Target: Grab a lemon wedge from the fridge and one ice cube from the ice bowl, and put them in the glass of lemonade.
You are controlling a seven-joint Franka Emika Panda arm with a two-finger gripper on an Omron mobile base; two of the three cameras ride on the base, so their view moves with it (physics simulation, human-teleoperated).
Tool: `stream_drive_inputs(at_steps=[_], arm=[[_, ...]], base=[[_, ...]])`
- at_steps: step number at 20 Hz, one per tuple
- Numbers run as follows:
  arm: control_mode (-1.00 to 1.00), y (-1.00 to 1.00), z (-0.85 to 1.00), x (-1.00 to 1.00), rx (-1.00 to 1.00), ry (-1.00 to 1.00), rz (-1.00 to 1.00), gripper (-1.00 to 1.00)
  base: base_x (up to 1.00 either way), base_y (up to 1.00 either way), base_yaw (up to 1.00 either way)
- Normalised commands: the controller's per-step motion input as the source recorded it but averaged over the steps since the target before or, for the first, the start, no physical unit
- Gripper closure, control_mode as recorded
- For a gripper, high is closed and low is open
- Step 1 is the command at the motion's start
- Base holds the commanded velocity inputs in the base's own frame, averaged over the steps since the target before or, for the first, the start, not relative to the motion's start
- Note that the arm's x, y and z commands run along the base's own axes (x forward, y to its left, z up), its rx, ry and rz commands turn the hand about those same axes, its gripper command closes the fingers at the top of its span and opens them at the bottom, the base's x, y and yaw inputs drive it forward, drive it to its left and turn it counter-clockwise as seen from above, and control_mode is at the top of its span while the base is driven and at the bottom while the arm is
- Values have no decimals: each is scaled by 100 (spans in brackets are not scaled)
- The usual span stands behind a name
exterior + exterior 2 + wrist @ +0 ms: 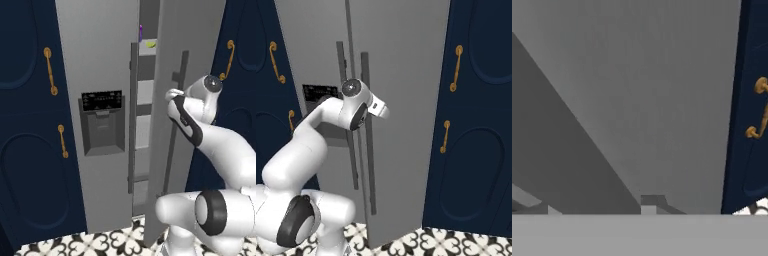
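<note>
Lemon wedge (151, 44) sits high on a shelf inside the fridge (105, 65), seen through the gap of its partly open right door, well above our gripper (170, 95) at that door's handle (176, 120). Whether the jaws are spread, we cannot tell. Navy cabinets (476, 115) flank the fridge over patterned floor tiles (100, 242).
</note>
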Motion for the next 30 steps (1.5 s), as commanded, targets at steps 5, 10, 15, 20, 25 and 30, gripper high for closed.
stream_drive_inputs(at_steps=[5,10,15,20,25,30], arm=[[-100,-100,0,-37,10,0,-6,100],[-100,-99,2,-35,10,0,-5,100],[-100,-94,0,-35,11,0,-4,-100],[-100,-36,36,-55,4,-5,-2,-100],[-100,81,64,-95,-3,-15,4,-100],[-100,100,50,-32,-19,-1,-4,-100]], base=[[0,0,0],[0,0,0],[0,0,0],[0,0,0],[0,0,0],[0,0,0]])
